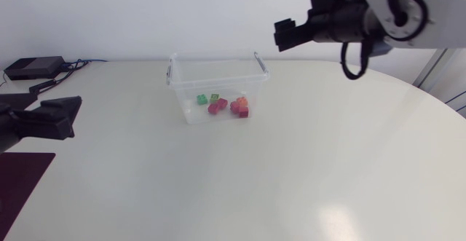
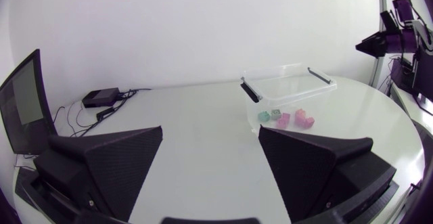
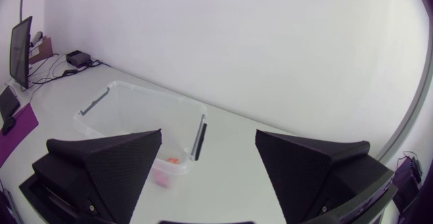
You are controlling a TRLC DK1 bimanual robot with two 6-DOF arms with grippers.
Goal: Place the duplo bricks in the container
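My right arm (image 1: pixel 408 15) held high, right gripper (image 1: pixel 285 33) wide open, empty, at the container's (image 1: pixel 218 73) 1 o'clock, left gripper (image 1: pixel 67 117) open, empty, raised at its 8 o'clock, duplo bricks (image 1: pixel 222 105) lying inside the container.

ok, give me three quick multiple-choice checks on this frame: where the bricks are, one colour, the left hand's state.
1. The duplo bricks are: A in the container; B beside it; C on its rim.
2. Brick at the pile's left end, head view: A blue; B green; C black.
3. The left hand is: A shut on a brick; B open, empty; C shut on the rim.
Key: A, they show through the clear wall; B, the green brick sits there; B, fingers apart, nothing between.
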